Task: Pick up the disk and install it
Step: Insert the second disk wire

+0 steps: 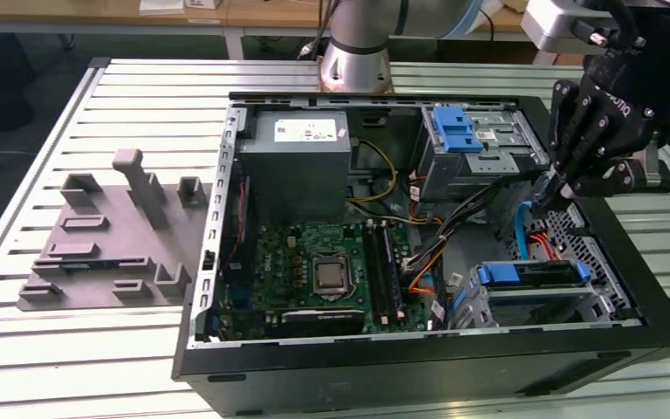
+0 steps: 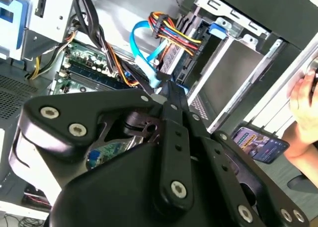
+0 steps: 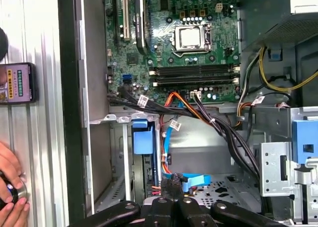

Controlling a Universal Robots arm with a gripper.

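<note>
The disk point(image 1: 533, 274) sits in its blue carrier inside the lower drive bay at the front right of the open computer case point(image 1: 428, 367). Its blue carrier tab shows in both wrist views point(image 3: 142, 137) point(image 2: 221, 28), with coloured power wires point(image 2: 169, 31) running to its end. My gripper point(image 1: 548, 194) hangs over the case's right side, just behind that bay. In both wrist views its fingers are shut point(image 3: 171, 199) point(image 2: 166, 88) on nothing, near the light-blue end of a blue flat cable point(image 3: 196, 181), close beside the disk's end.
A grey power-supply box point(image 1: 300, 157) and the motherboard point(image 1: 324, 271) fill the case's left half. An upper bay with a blue clip point(image 1: 466, 131) stands behind my gripper. A grey fixture plate point(image 1: 114, 236) lies left of the case. A person's hand point(image 3: 10, 187) and a phone point(image 3: 17, 83) are beside the case.
</note>
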